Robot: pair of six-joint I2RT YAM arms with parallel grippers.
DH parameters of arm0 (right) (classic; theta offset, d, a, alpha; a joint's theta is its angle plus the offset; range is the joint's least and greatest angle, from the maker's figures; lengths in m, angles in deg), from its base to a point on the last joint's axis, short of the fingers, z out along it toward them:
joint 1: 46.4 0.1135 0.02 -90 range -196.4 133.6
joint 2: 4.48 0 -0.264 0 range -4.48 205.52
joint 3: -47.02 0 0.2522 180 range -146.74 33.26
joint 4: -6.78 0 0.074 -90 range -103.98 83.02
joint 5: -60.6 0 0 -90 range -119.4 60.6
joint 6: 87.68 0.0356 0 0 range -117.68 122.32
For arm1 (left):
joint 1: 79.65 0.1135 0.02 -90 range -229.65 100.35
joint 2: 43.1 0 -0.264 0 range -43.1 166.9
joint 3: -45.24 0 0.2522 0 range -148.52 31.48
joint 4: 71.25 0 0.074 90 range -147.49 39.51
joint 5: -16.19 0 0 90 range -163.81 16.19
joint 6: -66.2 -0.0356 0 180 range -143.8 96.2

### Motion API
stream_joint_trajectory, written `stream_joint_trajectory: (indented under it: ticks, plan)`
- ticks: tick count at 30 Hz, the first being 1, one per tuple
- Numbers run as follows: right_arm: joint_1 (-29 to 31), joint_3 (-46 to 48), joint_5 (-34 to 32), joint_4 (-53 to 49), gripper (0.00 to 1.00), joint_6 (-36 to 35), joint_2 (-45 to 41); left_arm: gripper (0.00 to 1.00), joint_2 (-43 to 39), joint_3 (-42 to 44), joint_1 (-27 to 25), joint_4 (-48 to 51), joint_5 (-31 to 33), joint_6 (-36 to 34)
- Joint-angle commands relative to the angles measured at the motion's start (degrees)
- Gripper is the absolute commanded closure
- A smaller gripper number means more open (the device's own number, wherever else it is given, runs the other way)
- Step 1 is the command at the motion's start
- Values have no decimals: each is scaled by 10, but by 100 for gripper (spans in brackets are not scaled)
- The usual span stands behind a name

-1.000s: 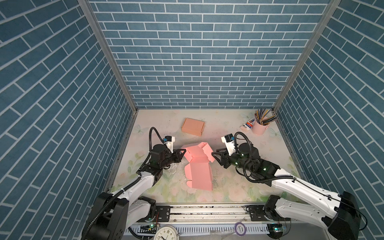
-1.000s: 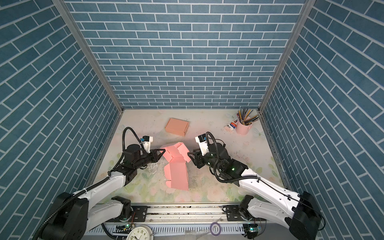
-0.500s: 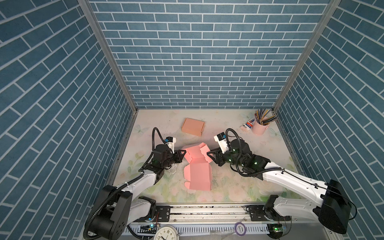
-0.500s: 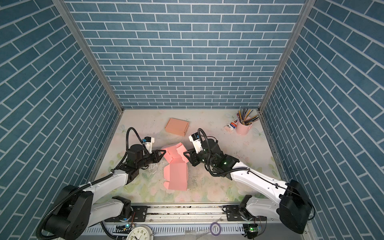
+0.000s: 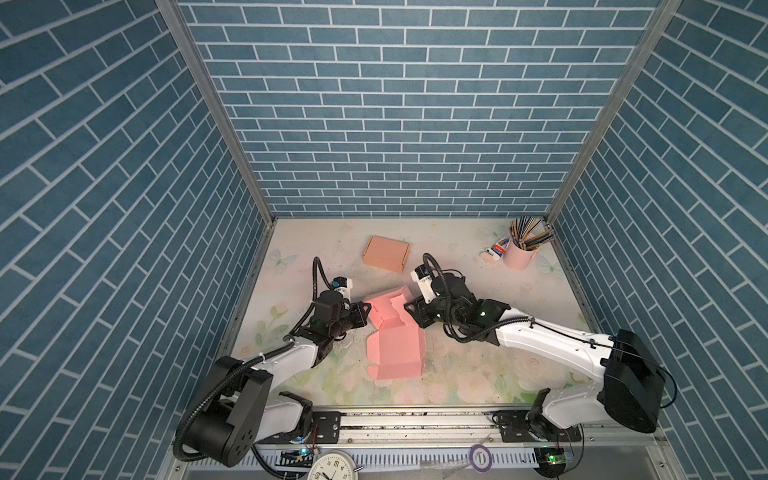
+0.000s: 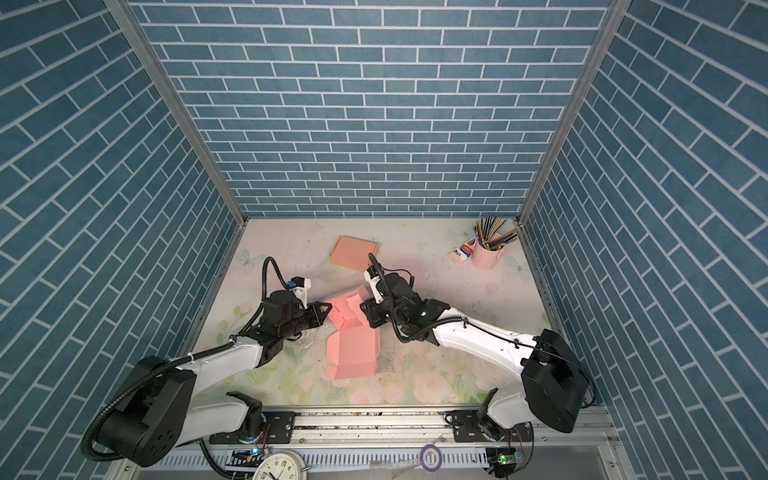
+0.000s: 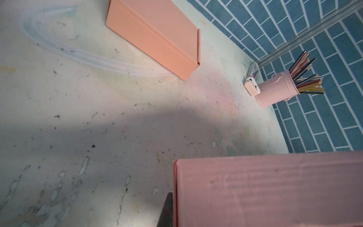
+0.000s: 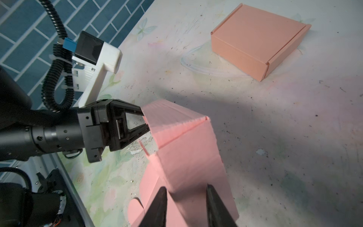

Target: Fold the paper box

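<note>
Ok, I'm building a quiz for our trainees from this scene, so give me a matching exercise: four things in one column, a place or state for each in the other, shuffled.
Things:
1. pink paper box
2. orange box
3. pink cup
4. clock

Places or states:
A. back right corner, holding pencils
B. at the very front, partly cut off by the picture's edge
C. half folded, one wall pinched by the left gripper
D. closed, toward the back, touched by neither arm

Pairs: 1-C, 2-D, 3-A, 4-B
</note>
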Motion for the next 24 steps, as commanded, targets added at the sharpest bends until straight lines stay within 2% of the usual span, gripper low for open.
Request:
stream_joint_trajectory:
  ticks: [1,14,24]
  plan:
    - [11,-35,-51,-52,65,20,28,92,2,-5,-15,-2,27,13]
    - [47,-80,-201,-136,68,36,79,91,0,-13,-77,15,102,42]
    - [67,-121,-322,-227,86,63,122,91,3,-27,-133,12,156,65]
